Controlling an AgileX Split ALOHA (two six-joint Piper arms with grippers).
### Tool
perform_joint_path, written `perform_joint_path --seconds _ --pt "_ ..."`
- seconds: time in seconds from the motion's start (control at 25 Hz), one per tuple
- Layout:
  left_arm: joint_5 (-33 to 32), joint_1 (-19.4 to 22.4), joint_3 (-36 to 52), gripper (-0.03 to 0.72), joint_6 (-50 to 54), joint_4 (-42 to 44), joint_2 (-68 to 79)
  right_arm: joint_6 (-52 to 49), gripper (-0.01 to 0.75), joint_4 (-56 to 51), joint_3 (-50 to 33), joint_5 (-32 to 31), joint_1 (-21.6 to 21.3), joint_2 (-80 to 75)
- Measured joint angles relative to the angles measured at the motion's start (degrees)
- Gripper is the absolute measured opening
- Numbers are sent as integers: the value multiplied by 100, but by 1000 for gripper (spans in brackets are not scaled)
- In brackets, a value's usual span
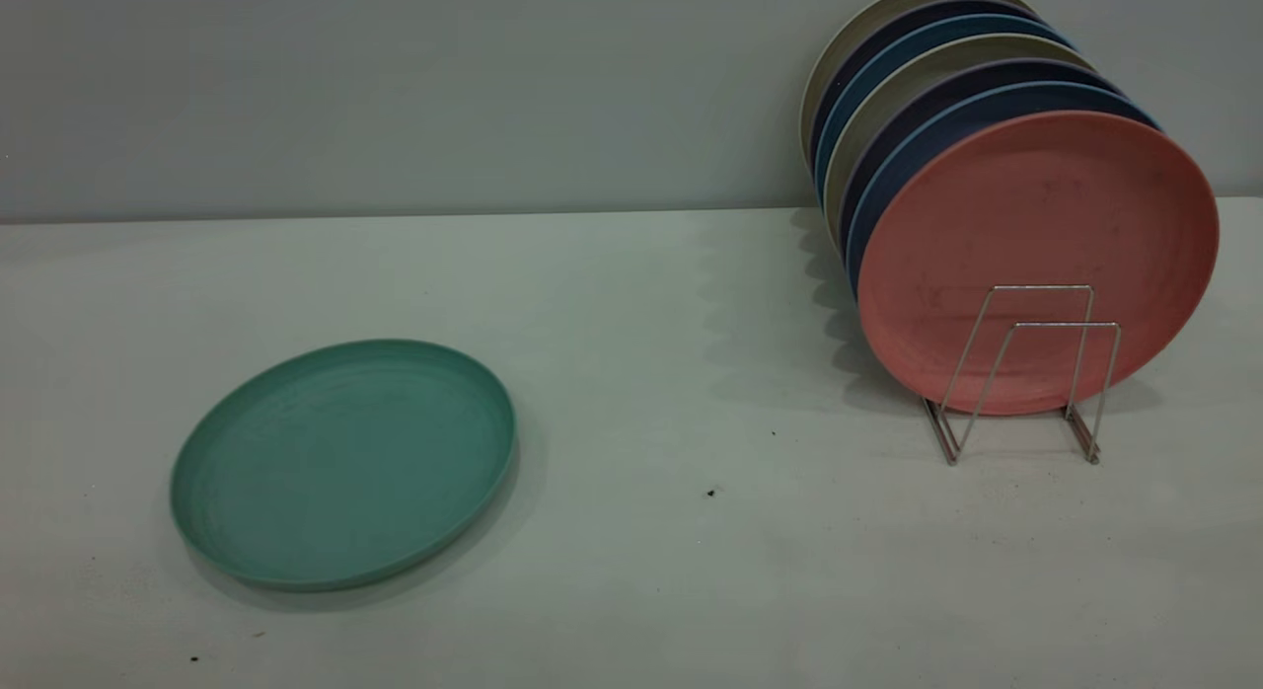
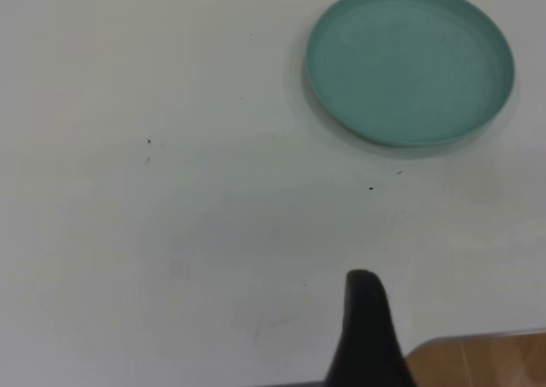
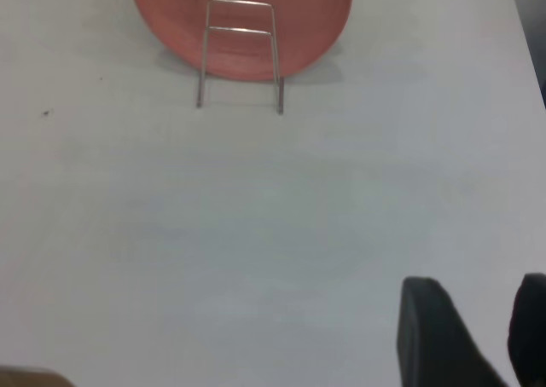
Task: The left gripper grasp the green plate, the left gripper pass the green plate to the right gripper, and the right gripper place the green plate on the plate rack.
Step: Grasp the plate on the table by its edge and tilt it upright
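The round matte teal-green plate (image 1: 342,462) lies flat at lower left of the pale worktop (image 1: 631,373). At upper right, the thin silver wire rack (image 1: 952,448) holds a salmon-pink plate (image 1: 1036,235) fronting blue and beige plates (image 1: 918,77). The left pincer (image 2: 367,336) shows one black finger, its opening untellable. The right pincer (image 3: 490,336) hangs parted, empty.
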State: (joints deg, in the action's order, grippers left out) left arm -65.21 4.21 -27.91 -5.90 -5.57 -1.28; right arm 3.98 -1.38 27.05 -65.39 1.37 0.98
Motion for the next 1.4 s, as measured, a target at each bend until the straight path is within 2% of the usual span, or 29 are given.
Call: perform_joint_path --seconds 0.44,0.52,0.64,0.76,0.96,1.24,1.4 --pt "44 0 -13 563 0 -7 0 66 237 -192 0 5 0 0" --pt "484 0 -60 563 -7 -143 0 66 237 -198 0 10 0 0" --pt "1603 0 -72 561 -33 -660 54 66 237 -205 43 75 0 0" --pt "2268 0 -96 538 -33 -918 516 66 237 -312 117 515 0 -112" --pt "2878 0 -100 499 -59 -986 2098 530 240 -850 129 1681 0 -1065" --pt "3567 0 -100 491 -60 -1689 4269 2269 315 -2092 129 2777 0 -2872" --pt "4042 0 -100 491 -60 -2170 5263 3203 379 -2665 279 2922 0 -3885"
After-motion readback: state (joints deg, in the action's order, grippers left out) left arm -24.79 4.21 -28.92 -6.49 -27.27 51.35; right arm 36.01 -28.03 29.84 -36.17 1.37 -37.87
